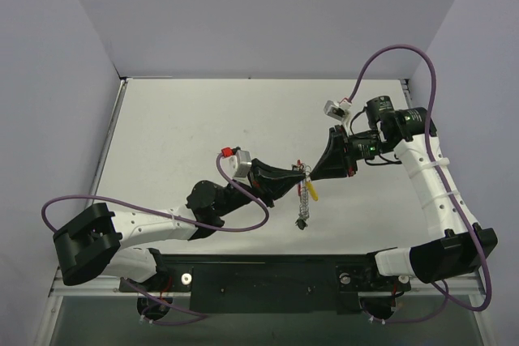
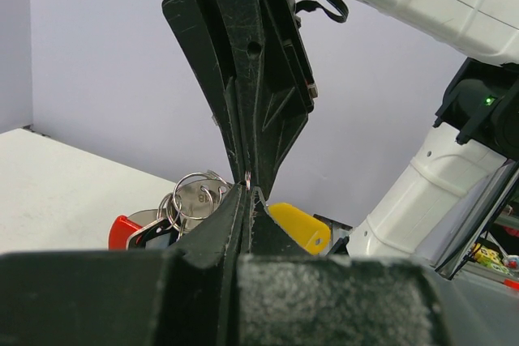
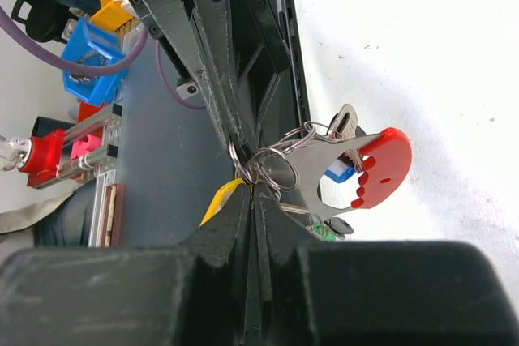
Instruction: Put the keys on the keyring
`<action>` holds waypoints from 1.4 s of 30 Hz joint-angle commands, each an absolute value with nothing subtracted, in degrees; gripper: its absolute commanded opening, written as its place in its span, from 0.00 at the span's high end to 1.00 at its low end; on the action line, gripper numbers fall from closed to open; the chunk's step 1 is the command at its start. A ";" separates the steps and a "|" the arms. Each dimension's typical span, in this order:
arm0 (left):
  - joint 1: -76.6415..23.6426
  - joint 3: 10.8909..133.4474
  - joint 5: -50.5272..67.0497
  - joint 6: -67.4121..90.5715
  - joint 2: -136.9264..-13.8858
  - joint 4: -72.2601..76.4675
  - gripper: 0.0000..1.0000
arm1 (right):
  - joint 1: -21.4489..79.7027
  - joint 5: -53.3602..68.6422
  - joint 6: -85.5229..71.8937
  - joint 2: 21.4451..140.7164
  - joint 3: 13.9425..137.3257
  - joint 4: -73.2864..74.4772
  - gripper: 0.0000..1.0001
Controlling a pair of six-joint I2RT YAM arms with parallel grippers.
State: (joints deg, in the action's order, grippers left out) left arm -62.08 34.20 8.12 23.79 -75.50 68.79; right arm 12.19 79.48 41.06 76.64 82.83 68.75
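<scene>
Right near the middle of the table (image 1: 203, 119), a touch toward 3 o'clock, you have the keyring (image 1: 305, 173) lifted off the surface where your two grippers meet tip to tip. Its chain (image 1: 303, 207) trails from there toward 6 o'clock in the top view. The keys (image 3: 345, 123) bunch on the rings: a yellow key (image 2: 296, 226) hangs at 5 o'clock of the pinch in the left wrist view, and a red-headed piece (image 3: 381, 168) sticks out at 3 o'clock in the right wrist view.

Your left gripper (image 1: 298, 176) is clamped on the thin wire of the keyring. Your right gripper (image 1: 315, 173) has its jaws pressed together right at the same ring, but you cannot tell whether wire sits between them.

Your left arm lies low from its base at 7 o'clock, with the forearm pointing toward 3 o'clock. Your right arm climbs from 5 o'clock along the table's right edge, folds near 2 o'clock, and points its gripper back toward 8 o'clock.

Open tabletop lies from 9 round to 12 o'clock of the bunch. The right elbow sits close to the right wall (image 1: 486, 54). A purple cable (image 1: 251, 220) loops just beside the left wrist, and the near edge of the table lies a short way beyond the chain's end at 6 o'clock.
</scene>
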 commanded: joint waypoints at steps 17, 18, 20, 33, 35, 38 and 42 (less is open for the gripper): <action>-62.40 36.12 7.82 21.09 -71.37 73.83 1.00 | 14.32 79.19 20.05 72.60 75.85 52.04 1.00; -62.40 36.30 7.91 21.09 -71.54 74.00 1.00 | 14.76 78.75 19.34 72.34 75.07 50.47 1.00; -62.40 36.39 7.91 21.09 -71.72 74.27 1.00 | 15.82 78.31 17.49 71.90 74.27 48.53 1.00; -62.23 34.81 9.05 21.09 -70.32 72.08 1.00 | 12.75 76.21 18.01 67.77 75.85 48.16 0.78; -62.05 34.54 10.10 21.09 -69.79 70.85 1.00 | 12.57 74.89 19.68 66.71 76.64 48.77 0.70; -61.70 33.93 11.25 21.01 -69.08 69.35 1.00 | 12.48 72.87 28.60 66.97 78.66 53.42 0.65; -61.26 33.05 12.30 20.74 -67.94 67.50 1.00 | 12.66 71.37 43.98 68.20 83.93 65.29 0.58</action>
State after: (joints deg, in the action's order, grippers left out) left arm -61.84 33.23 10.35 20.78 -70.32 66.74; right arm 12.69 72.75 26.94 67.72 78.65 53.65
